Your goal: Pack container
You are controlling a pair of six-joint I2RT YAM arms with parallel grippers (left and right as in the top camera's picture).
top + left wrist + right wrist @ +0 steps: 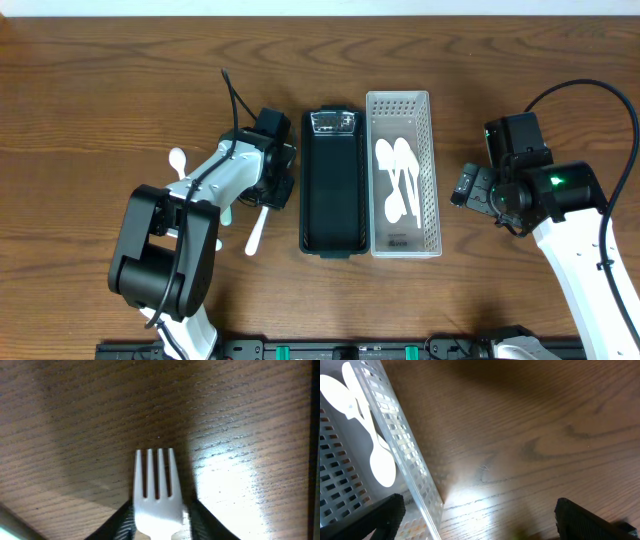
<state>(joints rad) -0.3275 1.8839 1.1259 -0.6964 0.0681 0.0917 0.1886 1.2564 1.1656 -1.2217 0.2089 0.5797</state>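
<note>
Fork (156,495): white, flat on the wood, just left of the black container (331,190); not yet packed.
Left gripper (159,525): narrowing onto the fork's neck, still with a gap; probably to pinch it there for a level lift.
White basket (432,180): against the container's right side, holds spoons (400,170).
Right gripper (485,520): wide, empty, beside the basket, likely keeping clear.

The tray (330,215) and basket (432,170) stood touching mid-table, a wall between my arms. My right gripper (462,188) hung wide beside the basket, with bare table (120,80) under it and behind it. The fork (156,480) lay between my left gripper's closing fingers; a spoon (178,160) lay near that arm.
</note>
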